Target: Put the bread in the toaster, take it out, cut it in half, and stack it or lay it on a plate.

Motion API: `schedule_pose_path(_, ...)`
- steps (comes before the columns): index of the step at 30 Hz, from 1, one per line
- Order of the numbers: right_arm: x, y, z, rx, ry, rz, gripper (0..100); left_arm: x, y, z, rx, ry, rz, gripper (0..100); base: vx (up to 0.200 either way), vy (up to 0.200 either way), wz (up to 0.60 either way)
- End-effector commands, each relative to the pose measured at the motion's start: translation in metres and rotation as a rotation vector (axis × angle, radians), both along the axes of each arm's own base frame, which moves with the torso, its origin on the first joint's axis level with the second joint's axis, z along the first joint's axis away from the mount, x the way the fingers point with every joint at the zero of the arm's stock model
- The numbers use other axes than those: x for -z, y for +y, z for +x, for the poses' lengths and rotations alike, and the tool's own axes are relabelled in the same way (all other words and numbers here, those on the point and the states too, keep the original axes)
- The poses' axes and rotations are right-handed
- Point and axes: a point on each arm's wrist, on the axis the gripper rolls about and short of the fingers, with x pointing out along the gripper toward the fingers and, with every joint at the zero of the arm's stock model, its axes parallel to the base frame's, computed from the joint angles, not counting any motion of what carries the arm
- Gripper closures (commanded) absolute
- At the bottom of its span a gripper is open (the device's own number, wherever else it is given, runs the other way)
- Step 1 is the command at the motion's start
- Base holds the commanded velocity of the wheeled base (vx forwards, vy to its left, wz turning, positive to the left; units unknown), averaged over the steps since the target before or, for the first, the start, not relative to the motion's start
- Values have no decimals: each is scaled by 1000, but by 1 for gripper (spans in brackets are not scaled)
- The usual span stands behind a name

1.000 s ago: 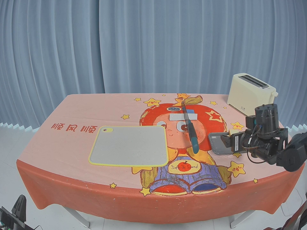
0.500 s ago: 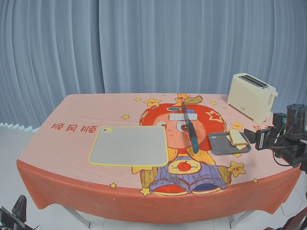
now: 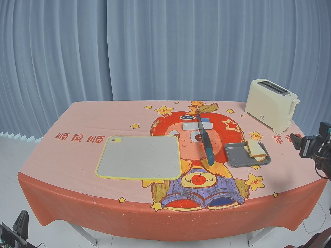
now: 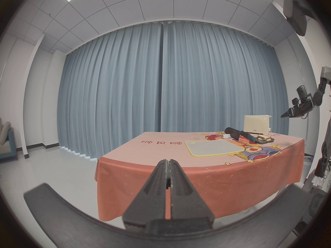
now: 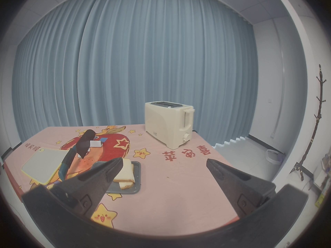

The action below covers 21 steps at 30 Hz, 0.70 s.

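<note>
The right gripper (image 5: 163, 162) is out at the robot's far right, its arm roughly level and pointing inward to the left. Its jaws stand wide apart with nothing between them. The left gripper (image 4: 168, 167) hangs low and well back on the left, aimed forward, its two fingers (image 4: 182, 186) pressed together and empty.
</note>
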Motion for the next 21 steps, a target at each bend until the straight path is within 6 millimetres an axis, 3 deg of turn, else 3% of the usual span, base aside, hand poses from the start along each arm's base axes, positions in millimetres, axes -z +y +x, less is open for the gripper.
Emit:
schedule_pose_path(1, -2, -19, -54, 68, -108, 12, 0, 5, 0, 0, 0, 1, 0, 100, 0, 0, 0)
schedule_pose_path(5, 5, -27, -93, 75, -198, 27, 0, 5, 0, 0, 0, 1, 0, 100, 0, 0, 0)
schedule_pose_path(10, 17, -29, -133, -47, -303, 8, 0, 5, 0, 0, 0, 1, 0, 100, 0, 0, 0)
schedule_pose_path(20, 51, -24, -166, -159, -320, -78, 0, 5, 0, 0, 1, 1, 0, 100, 0, 0, 0)
schedule_pose_path(21, 63, -21, -177, -203, -293, -63, 0, 5, 0, 0, 1, 1, 0, 100, 0, 0, 0)
